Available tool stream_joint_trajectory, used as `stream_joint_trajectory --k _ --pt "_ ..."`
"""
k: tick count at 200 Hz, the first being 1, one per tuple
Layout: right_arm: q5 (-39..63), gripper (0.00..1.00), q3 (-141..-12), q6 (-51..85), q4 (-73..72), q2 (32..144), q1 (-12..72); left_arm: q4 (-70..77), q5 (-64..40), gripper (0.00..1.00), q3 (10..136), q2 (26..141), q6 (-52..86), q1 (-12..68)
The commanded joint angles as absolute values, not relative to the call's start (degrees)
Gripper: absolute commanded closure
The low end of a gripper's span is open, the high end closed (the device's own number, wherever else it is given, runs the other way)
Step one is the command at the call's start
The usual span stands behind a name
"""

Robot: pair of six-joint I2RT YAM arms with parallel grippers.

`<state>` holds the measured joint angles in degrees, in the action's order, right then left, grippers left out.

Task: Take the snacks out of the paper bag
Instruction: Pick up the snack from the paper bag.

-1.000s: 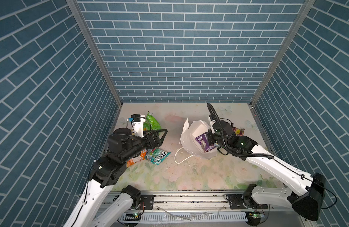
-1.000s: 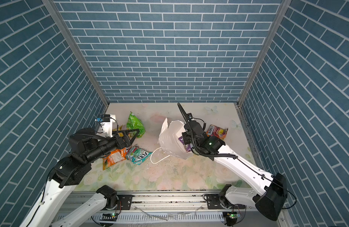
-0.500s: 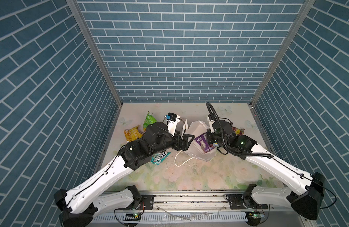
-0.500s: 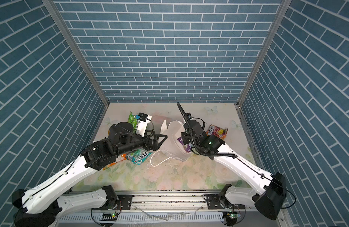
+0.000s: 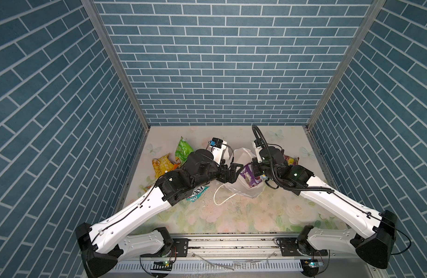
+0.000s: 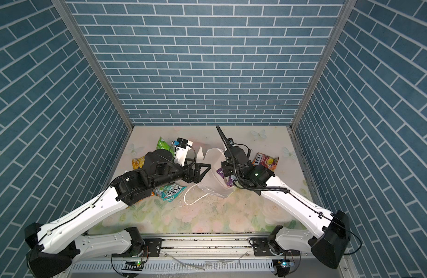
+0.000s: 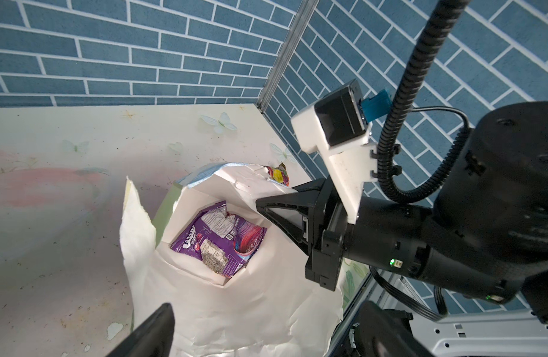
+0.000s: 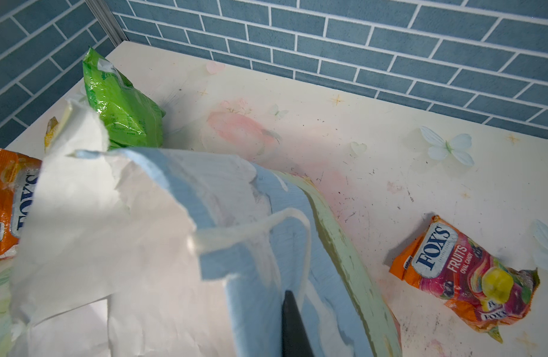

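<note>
White cord handle loops across the bench nearest its front edge. A teal FOX'S packet lies just left of it, partly under the left arm. Behind them, about mid-bench, the paper bag sits with its torn mouth gaping upward. A purple packet lies at the bottom inside it, the only snack visible in the bag.

The left gripper hovers at the bag's left rim with its jaws spread wide, grasping nothing. The purple packet is just ahead of its fingertips and lower, apart from them. The right gripper is clenched on the bag's right wall, with one finger inside the mouth.

An orange FOX'S packet lies left of the bag. Farther toward the left edge is a yellow packet, and a green chip bag lies beyond it toward the far left corner. A fruit FOX'S pack lies right of the bag, toward the right edge, just behind the right wrist.
</note>
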<state>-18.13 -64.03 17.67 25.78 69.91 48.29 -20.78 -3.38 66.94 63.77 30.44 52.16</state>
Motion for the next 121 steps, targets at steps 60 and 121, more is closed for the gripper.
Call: stream_joint_trajectory --k 60,121 --pt "-17.23 1.00 -65.80 21.18 26.96 68.92 48.16 -12.02 -5.91 0.21 62.68 68.52 33.31 52.59" --pt "-16.87 1.00 -65.83 22.67 26.94 68.65 48.11 -7.45 -7.29 0.32 61.61 73.53 34.78 52.60"
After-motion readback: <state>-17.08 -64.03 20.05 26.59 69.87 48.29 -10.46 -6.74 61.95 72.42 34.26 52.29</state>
